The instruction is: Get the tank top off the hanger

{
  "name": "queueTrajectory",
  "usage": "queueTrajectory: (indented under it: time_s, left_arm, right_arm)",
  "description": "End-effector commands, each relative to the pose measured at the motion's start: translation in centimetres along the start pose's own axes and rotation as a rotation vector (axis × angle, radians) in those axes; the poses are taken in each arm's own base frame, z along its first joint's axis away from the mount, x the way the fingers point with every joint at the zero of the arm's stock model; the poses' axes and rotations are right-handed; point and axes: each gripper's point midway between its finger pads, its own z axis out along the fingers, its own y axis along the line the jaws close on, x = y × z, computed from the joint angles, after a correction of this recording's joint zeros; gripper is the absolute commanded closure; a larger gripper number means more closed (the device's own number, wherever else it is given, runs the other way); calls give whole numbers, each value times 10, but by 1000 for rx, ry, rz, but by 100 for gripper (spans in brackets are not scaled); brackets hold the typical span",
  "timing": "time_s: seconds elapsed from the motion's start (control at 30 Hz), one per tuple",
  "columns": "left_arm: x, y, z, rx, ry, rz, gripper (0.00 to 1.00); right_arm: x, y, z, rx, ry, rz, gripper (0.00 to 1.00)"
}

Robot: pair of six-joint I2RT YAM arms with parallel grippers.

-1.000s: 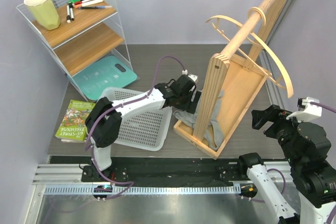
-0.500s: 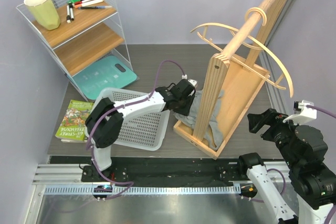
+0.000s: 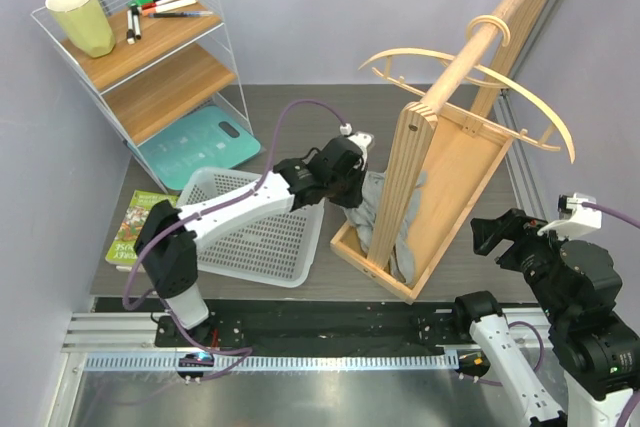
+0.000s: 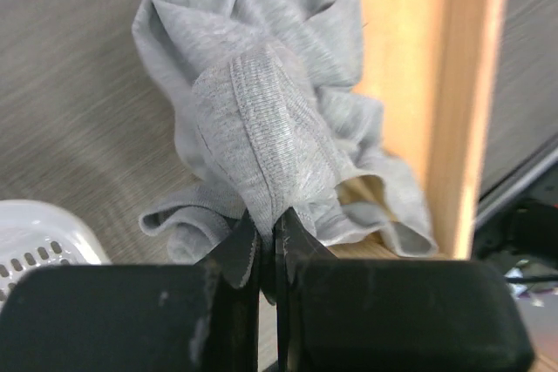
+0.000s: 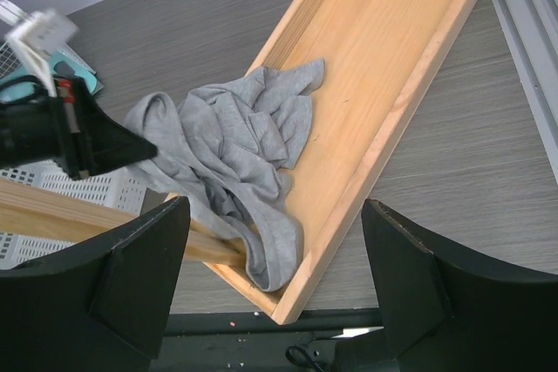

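Observation:
The grey tank top lies crumpled in the wooden tray at the foot of the rack, off the hanger. My left gripper is shut on a raised fold of the tank top, pinched between the fingertips of the left gripper. One pale curved hanger hangs bare on the slanted rail. My right gripper hovers right of the tray. In its wrist view the right gripper is open and empty.
The rack's upright post stands right beside the left gripper. A white perforated basket sits left of the tray. A wire shelf with a cup and markers, a teal scale and a book are at the far left.
My left gripper has shut on the tank top and drawn the fold up and slightly left. The bare hanger has swung on the rail. The right arm has dropped a little.

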Motion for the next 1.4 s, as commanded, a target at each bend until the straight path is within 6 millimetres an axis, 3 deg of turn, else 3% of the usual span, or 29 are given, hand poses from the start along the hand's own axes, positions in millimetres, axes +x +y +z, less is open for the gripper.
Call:
queueTrajectory:
  time_s: [0.0,0.03,0.13,0.17,0.23,0.27,0.37,0.47,0.5,0.57,0.6,0.67,0.8,0.87,1.1,1.2,1.3,1.37]
  left_arm:
    - [-63,-32,-70,115,-207,3,100]
    - [-72,-35,-90,133,-247,0,100]
    - [-80,-36,-116,155,-295,-6,100]
    - [-87,-37,-136,182,-333,-12,100]
    - [-87,-38,-151,246,-334,-48,100]
    - [-94,-38,-173,279,-382,-61,100]
    - [-100,-25,-200,313,-416,-104,100]
    - [-111,-12,-240,363,-472,-125,100]
    - [-124,1,-262,354,-531,-139,100]
    - [-132,17,-284,346,-563,-156,100]
    - [-141,18,-305,345,-609,-142,100]
    - [-143,30,-322,298,-634,-132,100]
    - [-157,30,-371,257,-737,-76,100]
    - [-160,31,-381,235,-754,-65,99]
    - [-179,27,-448,159,-921,-12,99]
    - [-184,36,-474,74,-1009,-2,99]
    - [-185,46,-486,-3,-1051,5,99]
    - [-185,58,-482,-68,-1050,7,100]
  right_arm:
    - [-5,0,-2,-2,-30,8,15]
    - [-5,0,-2,-2,-30,8,15]
    - [-3,-1,-1,5,-26,6,15]
    - [-4,-1,-2,3,-30,6,15]
    - [-3,-1,-1,1,-26,6,15]
    - [-2,-1,0,2,-21,5,15]
    - [-1,-1,1,0,-19,5,15]
    - [-1,1,2,-9,-20,7,15]
    - [-1,1,3,-11,-21,10,15]
    - [0,3,5,-18,-16,12,15]
    - [0,4,5,-21,-16,12,15]
    - [1,5,8,-26,-7,12,15]
    - [0,8,10,-35,-8,16,15]
    - [-1,9,11,-37,-10,18,15]
    - [1,10,15,-38,2,16,15]
    - [2,8,15,-35,2,12,15]
    - [3,9,16,-37,6,11,15]
    - [3,8,16,-35,7,9,15]
